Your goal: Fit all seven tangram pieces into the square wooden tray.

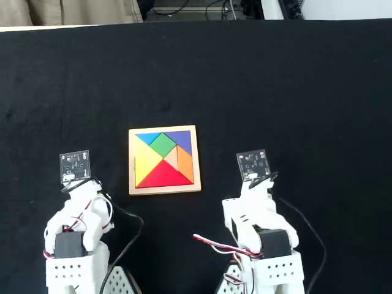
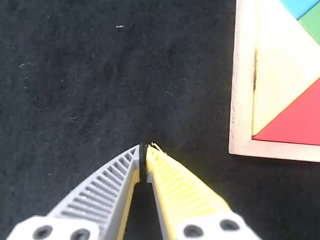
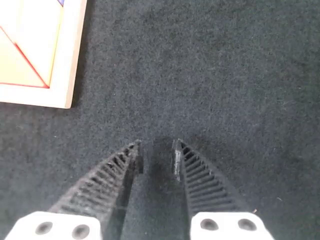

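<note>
Seven flat pieces (image 1: 164, 171) fill the square wooden tray (image 1: 165, 190); left hand (image 2: 145, 150) together, right hand (image 3: 156, 152) apart.

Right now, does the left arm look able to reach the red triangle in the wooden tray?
Probably yes. The red triangle lies at the near edge of the tray, close beside the left gripper, with only bare black cloth between. Its jaws are shut.

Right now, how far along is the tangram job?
Looks finished: the wooden tray is filled edge to edge with coloured pieces, no gap showing. Nothing is in hand: the left gripper is shut and empty, the right gripper slightly open and empty, both beside the tray. Nothing appears left.
</note>
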